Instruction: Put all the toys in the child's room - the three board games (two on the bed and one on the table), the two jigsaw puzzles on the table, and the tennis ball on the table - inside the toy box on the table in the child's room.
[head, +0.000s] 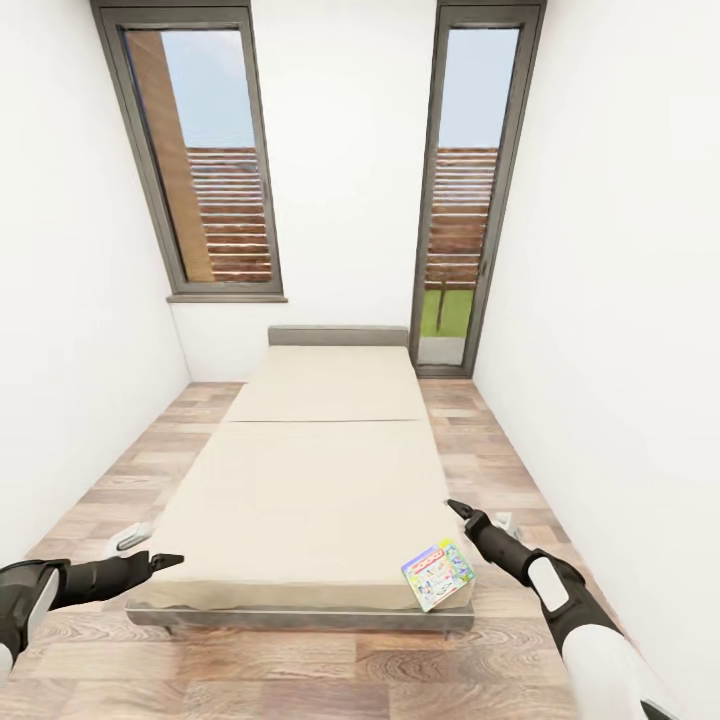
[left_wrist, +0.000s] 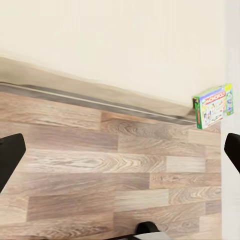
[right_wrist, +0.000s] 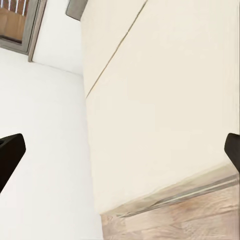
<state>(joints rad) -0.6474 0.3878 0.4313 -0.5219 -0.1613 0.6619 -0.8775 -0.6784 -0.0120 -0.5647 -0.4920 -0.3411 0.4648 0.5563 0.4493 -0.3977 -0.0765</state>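
Head view: the bed (head: 310, 480) is seen lengthwise between two tall windows (head: 205, 160), with a board game (head: 438, 573) lying flat at its near right corner. The left gripper (head: 160, 562) is held off the near left corner, the right gripper (head: 462, 512) just above the game; their opening cannot be told here.

Left wrist view: fingertips (left_wrist: 10, 155) are spread wide with nothing held; the board game (left_wrist: 214, 106) is seen on the mattress edge above the wood floor (left_wrist: 100, 175).

Right wrist view: fingertips (right_wrist: 9, 152) are set wide apart, empty, over the mattress (right_wrist: 165, 100).
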